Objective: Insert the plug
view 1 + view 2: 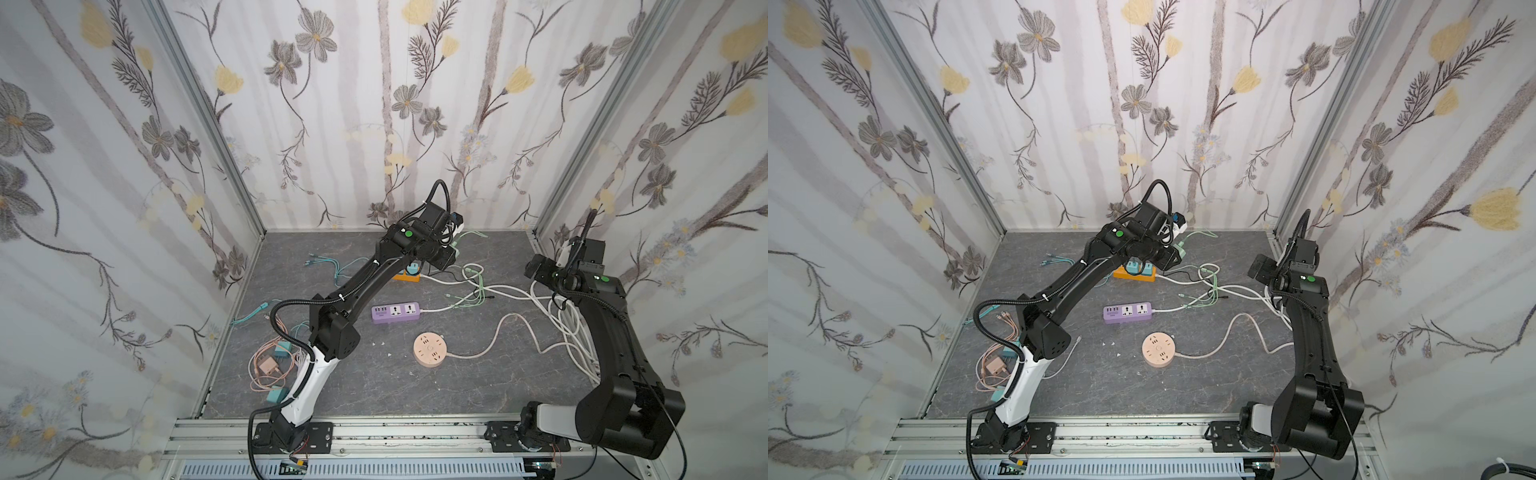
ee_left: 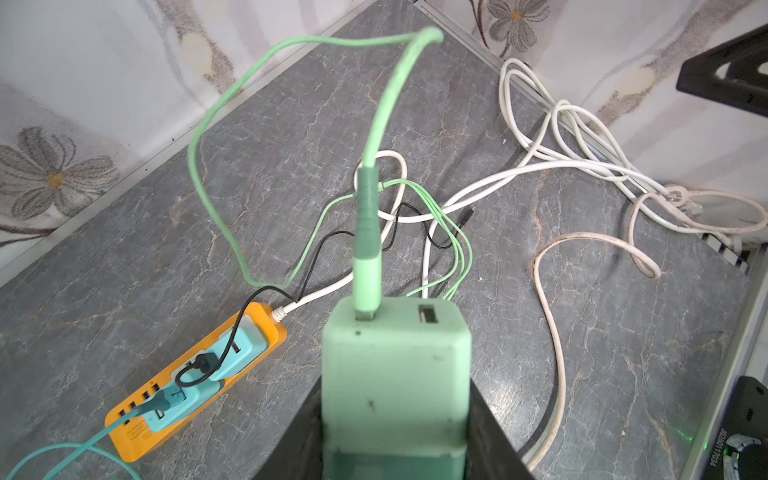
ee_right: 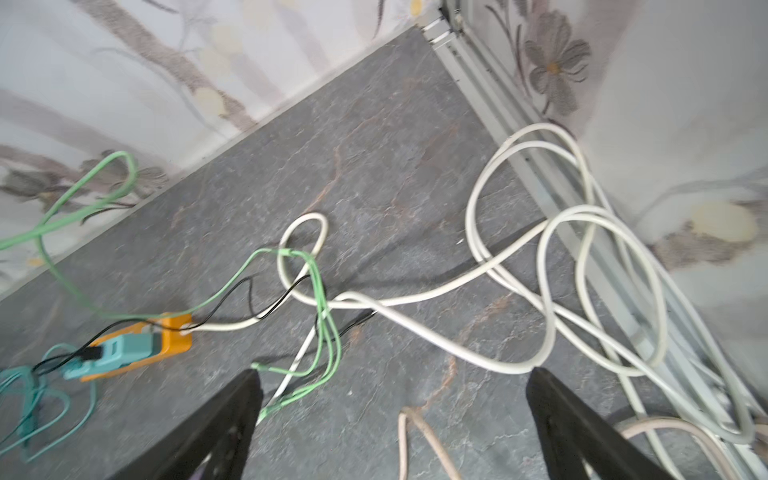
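A pale green plug block (image 2: 397,374) sits between the black fingers (image 2: 299,432) of my left gripper (image 2: 397,419), which is shut on it. A green cable (image 2: 368,232) is plugged into the block's end. In both top views this gripper (image 1: 451,253) (image 1: 1177,251) hangs just above and to the right of the orange power strip (image 1: 409,277) (image 1: 1136,273) (image 2: 195,374). Two teal adapters (image 2: 232,349) sit in that strip. My right gripper (image 3: 395,380) (image 1: 534,266) is open over white cables near the right wall, with nothing between its fingers.
A purple power strip (image 1: 395,312) and a round peach socket (image 1: 431,350) lie mid-floor. White cables (image 1: 569,332) pile up by the right wall. Thin green leads (image 3: 324,316) cross the floor. Teal and peach plugs with cords (image 1: 270,365) lie at the left.
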Controlling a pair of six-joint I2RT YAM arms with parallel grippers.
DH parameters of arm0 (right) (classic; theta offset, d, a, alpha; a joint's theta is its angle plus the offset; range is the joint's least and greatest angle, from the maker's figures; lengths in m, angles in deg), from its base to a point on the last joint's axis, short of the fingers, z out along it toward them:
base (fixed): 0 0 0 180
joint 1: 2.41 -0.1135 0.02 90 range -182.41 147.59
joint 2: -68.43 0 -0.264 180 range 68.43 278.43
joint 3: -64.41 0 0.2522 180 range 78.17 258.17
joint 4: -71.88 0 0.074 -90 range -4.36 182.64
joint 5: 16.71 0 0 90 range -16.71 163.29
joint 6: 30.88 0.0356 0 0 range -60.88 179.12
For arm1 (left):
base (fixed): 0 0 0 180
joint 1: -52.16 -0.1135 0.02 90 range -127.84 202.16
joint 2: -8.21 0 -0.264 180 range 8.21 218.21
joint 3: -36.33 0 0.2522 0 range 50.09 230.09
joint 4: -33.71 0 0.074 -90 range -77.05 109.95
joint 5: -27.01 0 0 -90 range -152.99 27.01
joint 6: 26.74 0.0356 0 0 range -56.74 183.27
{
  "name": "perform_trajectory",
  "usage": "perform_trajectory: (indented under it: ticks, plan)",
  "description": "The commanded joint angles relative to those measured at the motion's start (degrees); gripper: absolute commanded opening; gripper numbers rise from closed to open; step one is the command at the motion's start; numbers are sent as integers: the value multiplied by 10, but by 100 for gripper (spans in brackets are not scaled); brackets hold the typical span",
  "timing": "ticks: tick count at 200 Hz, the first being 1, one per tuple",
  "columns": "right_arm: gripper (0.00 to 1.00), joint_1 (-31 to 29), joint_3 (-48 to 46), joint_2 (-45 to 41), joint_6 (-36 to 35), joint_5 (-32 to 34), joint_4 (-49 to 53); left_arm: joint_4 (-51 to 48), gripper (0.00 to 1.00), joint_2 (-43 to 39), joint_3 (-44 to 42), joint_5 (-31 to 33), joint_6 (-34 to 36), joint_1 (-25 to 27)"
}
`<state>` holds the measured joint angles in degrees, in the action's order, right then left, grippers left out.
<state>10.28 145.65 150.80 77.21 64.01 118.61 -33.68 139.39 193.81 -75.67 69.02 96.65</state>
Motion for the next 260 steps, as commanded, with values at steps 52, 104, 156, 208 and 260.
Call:
perform_trajectory:
  ticks: [52, 104, 156, 208, 260]
  plan:
    - [99, -3, -103, -136, 31, -398, -116, 11, 0, -14, -28, -103, 166, 1]
    - [92, -45, -85, -96, 44, -440, -67, 63, 0, -49, -81, -132, 224, 2]
    - [74, -84, -63, -32, 91, -488, -103, 154, 0, -94, -183, -148, 298, 9]
    - [70, -92, -47, 21, 89, -488, -100, 202, 0, -126, -259, -208, 377, 14]
    - [61, -102, -8, 51, 7, -497, -23, 227, 0, -132, -287, -192, 422, 20]
